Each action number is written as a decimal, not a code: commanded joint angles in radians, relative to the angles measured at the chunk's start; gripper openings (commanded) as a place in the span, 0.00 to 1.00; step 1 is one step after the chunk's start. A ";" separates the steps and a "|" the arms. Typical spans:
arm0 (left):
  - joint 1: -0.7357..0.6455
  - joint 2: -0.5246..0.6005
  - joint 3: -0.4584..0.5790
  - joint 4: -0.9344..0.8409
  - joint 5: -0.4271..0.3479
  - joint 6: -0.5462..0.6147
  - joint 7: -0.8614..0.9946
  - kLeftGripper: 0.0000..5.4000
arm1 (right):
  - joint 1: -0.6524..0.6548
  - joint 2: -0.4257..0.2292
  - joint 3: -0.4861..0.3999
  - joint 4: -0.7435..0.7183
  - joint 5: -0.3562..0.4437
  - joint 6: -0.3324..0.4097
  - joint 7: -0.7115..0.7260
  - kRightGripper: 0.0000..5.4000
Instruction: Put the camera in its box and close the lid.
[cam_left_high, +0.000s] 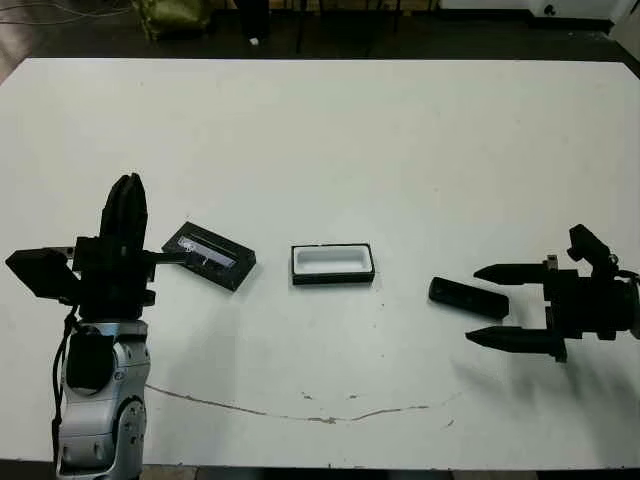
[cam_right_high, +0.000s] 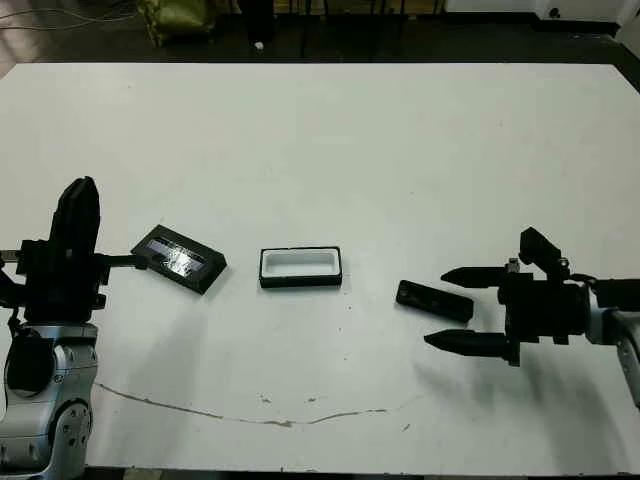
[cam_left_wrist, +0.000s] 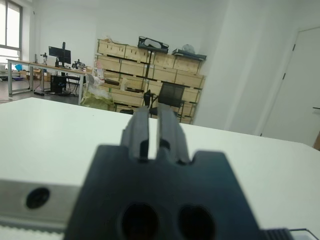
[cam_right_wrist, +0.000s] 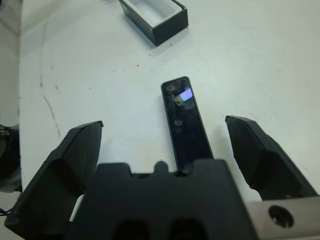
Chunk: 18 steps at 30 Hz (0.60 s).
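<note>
One camera (cam_left_high: 468, 298) flat on the white table (cam_left_high: 400, 150), screen face up, lying between the spread fingers of the right gripper (cam_left_high: 497, 305) — released, not touching it. One box (cam_left_high: 332, 264) just left of the camera, open, white lining up, empty. One lid (cam_left_high: 209, 255) further left, apart from the box, silvery strip up. Left gripper (cam_left_high: 125, 205) beside the lid, raised, fingers pressed together — grasping nothing.

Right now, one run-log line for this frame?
camera: on table, between open right gripper fingers, ungrasped | box: open, empty | lid: off, left of box | left gripper: shut, raised, idle
</note>
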<state>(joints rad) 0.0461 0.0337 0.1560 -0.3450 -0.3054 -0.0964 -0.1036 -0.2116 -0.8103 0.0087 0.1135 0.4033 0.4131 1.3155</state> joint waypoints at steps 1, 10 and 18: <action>0.023 -0.001 -0.001 0.004 0.004 0.008 0.000 0.00 | 0.024 -0.012 0.012 -0.004 -0.032 0.004 -0.025 1.00; 0.021 0.000 0.002 0.009 0.000 0.003 -0.004 0.00 | 0.039 -0.008 0.019 0.038 -0.084 -0.002 -0.069 1.00; 0.021 0.001 0.006 0.010 -0.002 0.001 -0.005 0.00 | 0.092 -0.008 0.036 0.011 -0.164 -0.048 -0.173 0.76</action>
<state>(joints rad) 0.0469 0.0337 0.1576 -0.3448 -0.3072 -0.1029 -0.1071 -0.1658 -0.8112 0.0134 0.1154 0.2826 0.3374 1.1650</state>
